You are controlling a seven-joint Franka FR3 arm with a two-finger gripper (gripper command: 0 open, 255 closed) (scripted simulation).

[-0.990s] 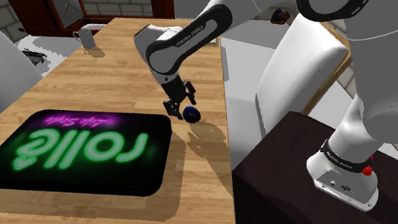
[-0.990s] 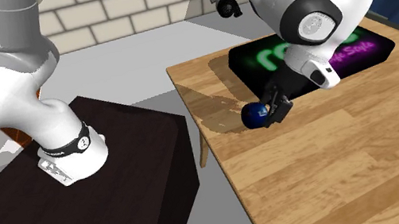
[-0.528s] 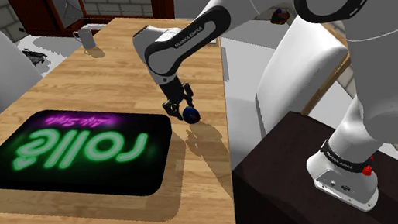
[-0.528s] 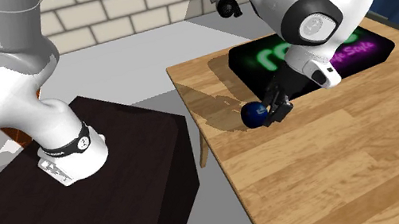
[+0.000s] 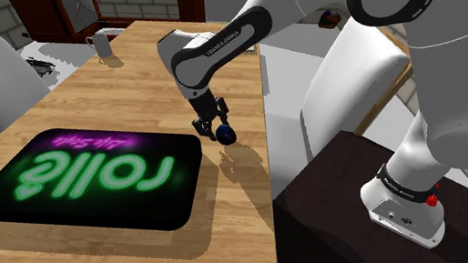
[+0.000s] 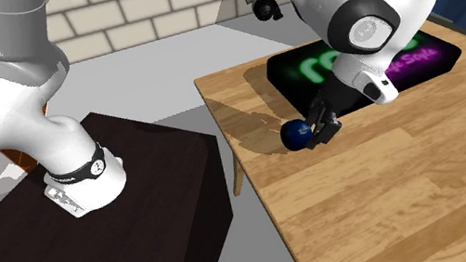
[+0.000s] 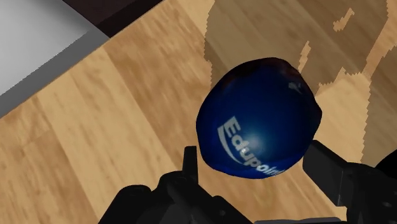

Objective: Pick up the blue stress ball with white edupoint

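One round blue stress ball (image 7: 257, 124), lying at the tips of the open jaws by the bench (image 5: 125, 84) edge, Edupoint lettering partly hidden.

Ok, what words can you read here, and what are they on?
"Edupoin…" in white on the dark blue round ball; the ending is hard to make out.
"rolle", or close to it, in glowing green on the black rectangular mat, upside down in the shoulder view.
Pink script on that mat: too blurred to read.
Dark lettering on the white robot arm: too small to read.
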